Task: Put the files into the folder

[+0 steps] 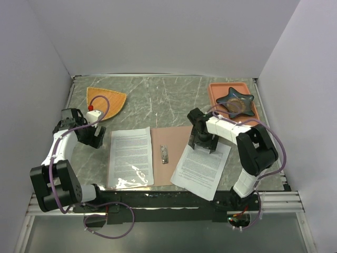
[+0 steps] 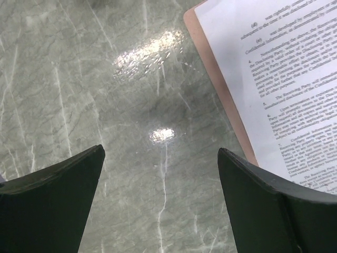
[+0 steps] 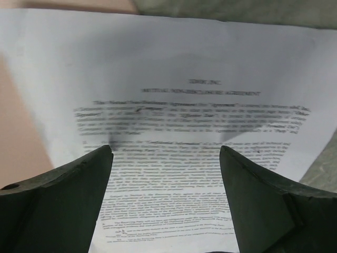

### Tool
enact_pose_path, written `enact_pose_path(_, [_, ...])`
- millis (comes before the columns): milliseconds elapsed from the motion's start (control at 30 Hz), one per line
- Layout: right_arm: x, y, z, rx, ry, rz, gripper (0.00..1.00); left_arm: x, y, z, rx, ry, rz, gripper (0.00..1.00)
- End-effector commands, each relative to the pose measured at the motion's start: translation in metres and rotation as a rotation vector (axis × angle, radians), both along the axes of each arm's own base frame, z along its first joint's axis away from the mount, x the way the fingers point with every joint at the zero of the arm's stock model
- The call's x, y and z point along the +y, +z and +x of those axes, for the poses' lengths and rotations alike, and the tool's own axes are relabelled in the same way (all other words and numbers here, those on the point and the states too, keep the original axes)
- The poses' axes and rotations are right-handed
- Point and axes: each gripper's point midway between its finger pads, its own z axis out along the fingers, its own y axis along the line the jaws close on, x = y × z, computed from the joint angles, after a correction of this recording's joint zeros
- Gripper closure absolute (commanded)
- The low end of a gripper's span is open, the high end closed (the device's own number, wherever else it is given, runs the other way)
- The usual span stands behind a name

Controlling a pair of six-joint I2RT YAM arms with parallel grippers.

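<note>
The pinkish-brown folder (image 1: 174, 145) lies open and flat at the table's middle, with a small metal clip (image 1: 164, 154) on it. One white printed sheet (image 1: 131, 156) lies on its left half. A second sheet (image 1: 201, 168) lies tilted, partly on the folder's right edge and partly on the table. My left gripper (image 1: 96, 137) is open, low over bare table just left of the folder; the folder edge (image 2: 218, 87) and the sheet (image 2: 284, 79) show at the right of its view. My right gripper (image 1: 204, 142) is open, fingertips down on the top of the tilted sheet (image 3: 174, 105).
An orange fan-shaped plate (image 1: 107, 100) lies at the back left. A salmon tray (image 1: 217, 96) at the back right holds a dark star-shaped dish (image 1: 236, 101). The table is grey-green marble (image 2: 105, 79) with white walls around it.
</note>
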Motion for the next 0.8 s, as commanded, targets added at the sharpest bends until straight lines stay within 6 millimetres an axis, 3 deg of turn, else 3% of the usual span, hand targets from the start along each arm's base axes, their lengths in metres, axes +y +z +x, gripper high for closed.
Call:
enact_pose_path(0, [0.015, 0.014, 0.018, -0.048, 0.082, -0.039, 0.10, -0.012, 0.020, 0.013, -0.040, -0.039, -0.062, 0.04])
enact_pose_path(100, [0.028, 0.013, 0.024, -0.054, 0.116, -0.027, 0.10, -0.033, 0.040, 0.018, -0.060, -0.075, -0.108, 0.04])
enact_pose_path(133, [0.032, 0.014, 0.029, -0.062, 0.125, -0.020, 0.10, -0.049, 0.048, 0.020, -0.078, -0.118, -0.111, 0.04])
enact_pose_path(267, [0.034, 0.026, 0.046, -0.102, 0.116, -0.049, 0.11, -0.086, 0.059, 0.021, -0.108, -0.191, -0.100, 0.04])
enact_pose_path(367, [0.030, 0.032, 0.062, -0.106, 0.100, -0.055, 0.14, -0.099, 0.059, 0.021, -0.101, -0.208, -0.108, 0.04])
enact_pose_path(533, [0.030, 0.030, 0.084, -0.095, 0.093, -0.072, 0.23, -0.098, 0.046, 0.016, -0.078, -0.199, -0.101, 0.04])
enact_pose_path(767, [0.030, 0.020, 0.099, -0.067, 0.077, -0.072, 0.33, -0.092, 0.039, 0.011, -0.078, -0.197, -0.066, 0.04])
